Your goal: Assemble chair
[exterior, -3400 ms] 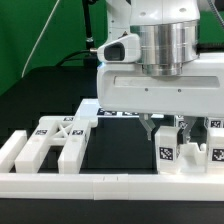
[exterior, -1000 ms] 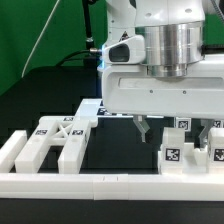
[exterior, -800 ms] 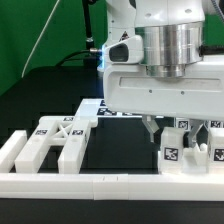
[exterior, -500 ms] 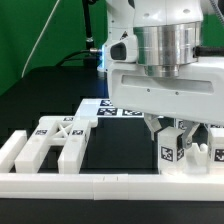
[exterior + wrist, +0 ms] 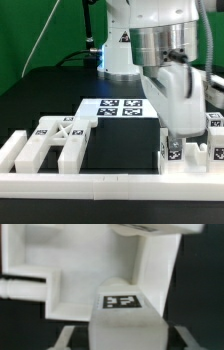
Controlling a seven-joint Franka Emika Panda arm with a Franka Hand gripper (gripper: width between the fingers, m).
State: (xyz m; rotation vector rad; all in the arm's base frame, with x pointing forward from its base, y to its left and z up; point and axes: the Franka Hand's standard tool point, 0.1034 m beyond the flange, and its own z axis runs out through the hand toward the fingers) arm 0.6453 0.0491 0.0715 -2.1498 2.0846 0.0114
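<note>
Chunky white chair parts lie along the table's front edge. A tagged white block (image 5: 172, 152) stands at the exterior view's right, directly under my gripper (image 5: 178, 138), whose hand is now turned sideways and tilted. In the wrist view the same block (image 5: 122, 308) sits between my two fingers (image 5: 72, 334), with a dark finger pad against each side, so the jaws grip it. Behind it lies a large white chair piece (image 5: 150, 263) with a rectangular recess. A tagged slab with bars (image 5: 55, 140) lies at the exterior view's left.
The marker board (image 5: 120, 108) lies flat in the middle of the black table. A long white border rail (image 5: 100, 184) runs along the front. More tagged white pieces (image 5: 214, 135) stand at the far right. A green backdrop hangs behind the arm.
My hand has swung round from broadside to side-on and tilted, uncovering the marker board. The tagged block under it has turned with it.
</note>
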